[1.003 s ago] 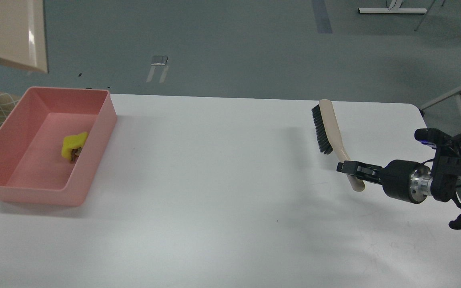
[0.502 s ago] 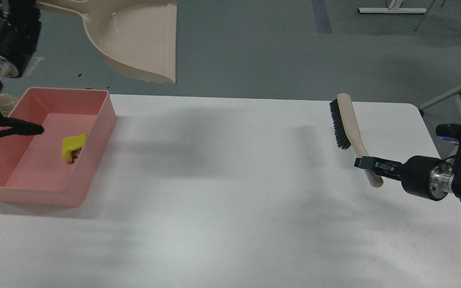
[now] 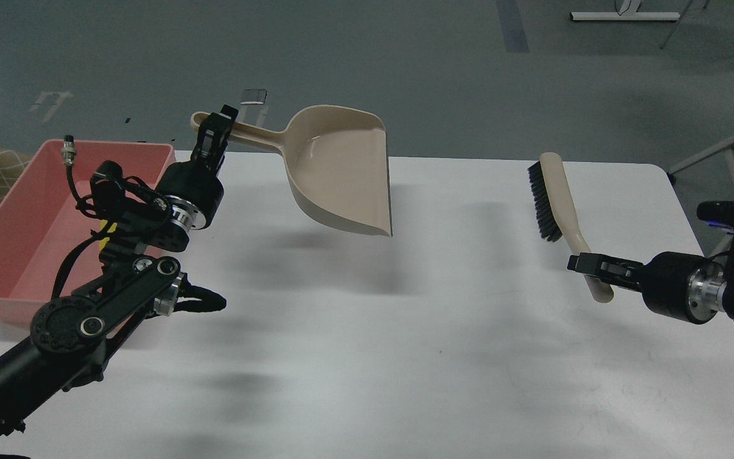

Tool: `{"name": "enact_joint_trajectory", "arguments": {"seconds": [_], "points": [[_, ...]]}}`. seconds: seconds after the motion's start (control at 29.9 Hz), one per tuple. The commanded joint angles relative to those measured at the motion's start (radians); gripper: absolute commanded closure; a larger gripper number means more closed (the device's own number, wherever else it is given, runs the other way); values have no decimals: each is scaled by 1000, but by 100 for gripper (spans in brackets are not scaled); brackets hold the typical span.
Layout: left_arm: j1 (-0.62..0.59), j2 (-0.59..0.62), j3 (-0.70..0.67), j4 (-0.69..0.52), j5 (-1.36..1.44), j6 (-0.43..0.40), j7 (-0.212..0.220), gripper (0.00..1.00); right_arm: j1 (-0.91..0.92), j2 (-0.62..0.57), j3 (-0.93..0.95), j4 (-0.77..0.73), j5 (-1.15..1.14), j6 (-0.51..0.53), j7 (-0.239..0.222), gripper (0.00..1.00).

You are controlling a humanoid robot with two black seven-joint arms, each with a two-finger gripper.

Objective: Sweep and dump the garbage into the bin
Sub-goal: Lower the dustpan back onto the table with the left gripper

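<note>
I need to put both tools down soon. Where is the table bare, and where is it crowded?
The table is bare across the middle and front, between the left arm and the brush. A free strip lies under the raised dustpan. It is crowded at the left, where the arm overlaps the bin, and on the right, round the right end effector holding the brush.

A single view looks from the robot's head, forward and down over the white surface [image 3: 367,331], at middling range. The left arm enters from the lower left edge, the right arm from the right edge. Grey floor [image 3: 405,64] fills the top band beyond the far edge.
</note>
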Motion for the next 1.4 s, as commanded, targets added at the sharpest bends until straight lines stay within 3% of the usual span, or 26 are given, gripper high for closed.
{"name": "enact_joint_trajectory", "arguments": {"seconds": [0.0,0.43,0.64,0.77,0.84,0.94,1.04,1.37], "points": [[41,-46,6,13,43,16,-4,100,-1,2,0,-2,-1,0,0,100],[63,-130,4,157,68,25,-8,100,-8,7,-2,1,1,2,7,100],[63,-132,6,165,64,15,-19,100,-10,7,-3,0,1,2,14,100],[63,-132,6,165,63,9,-19,71,-13,8,-2,0,1,2,14,100],[63,-132,6,165,63,7,-19,36,-14,8,-3,0,1,2,14,100],[61,-129,6,165,63,-2,-21,9,-14,10,-3,0,1,2,15,100],[64,-124,6,165,64,-50,-21,3,-14,10,-2,0,1,5,21,100],[107,-91,7,148,64,-154,-41,2,-14,7,2,-12,2,71,66,100]]}}
